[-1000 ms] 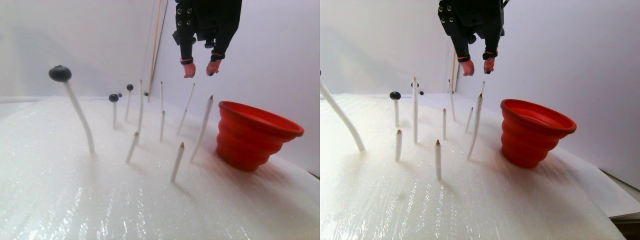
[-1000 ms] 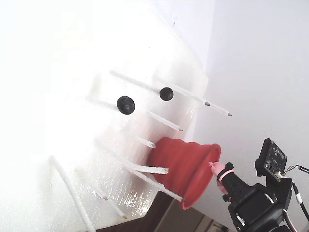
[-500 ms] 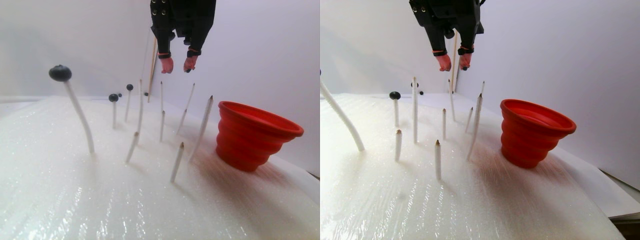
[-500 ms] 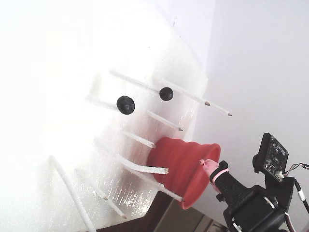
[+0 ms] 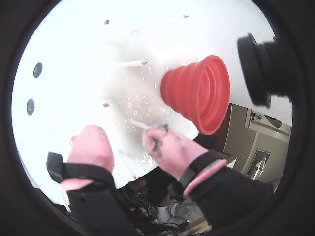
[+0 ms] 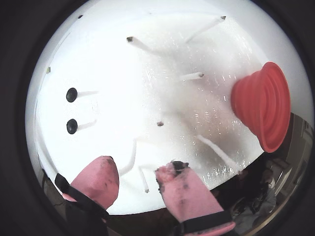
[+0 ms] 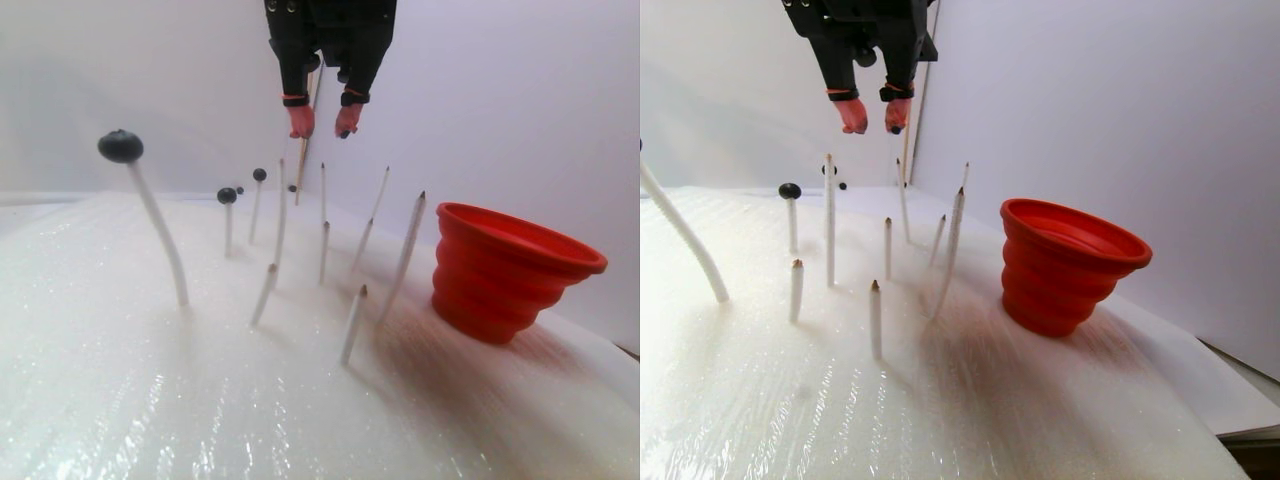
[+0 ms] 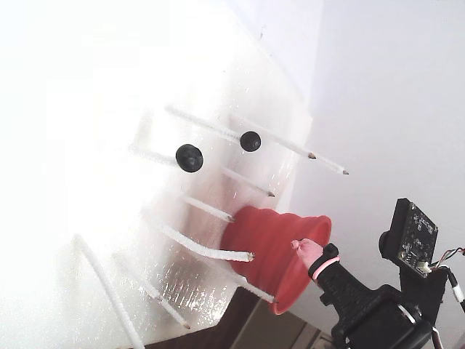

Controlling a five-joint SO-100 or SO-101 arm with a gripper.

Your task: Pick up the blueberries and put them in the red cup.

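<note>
White glossy surface [image 7: 150,400] studded with rods, end effector [image 7: 320,120] high, fingers apart and empty, heading for stalked blueberries [image 6: 72,95]; red cup [image 7: 510,270] waiting.

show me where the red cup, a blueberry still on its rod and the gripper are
red cup [image 7: 505,285]: stereo pair view, left half, on its ribbed side wall.
blueberry [image 7: 120,147]: stereo pair view, left half, middle of the ball topping the bent white rod.
gripper [image 6: 138,179]: a wrist view, midway between the pink fingertips, which stand apart.
</note>
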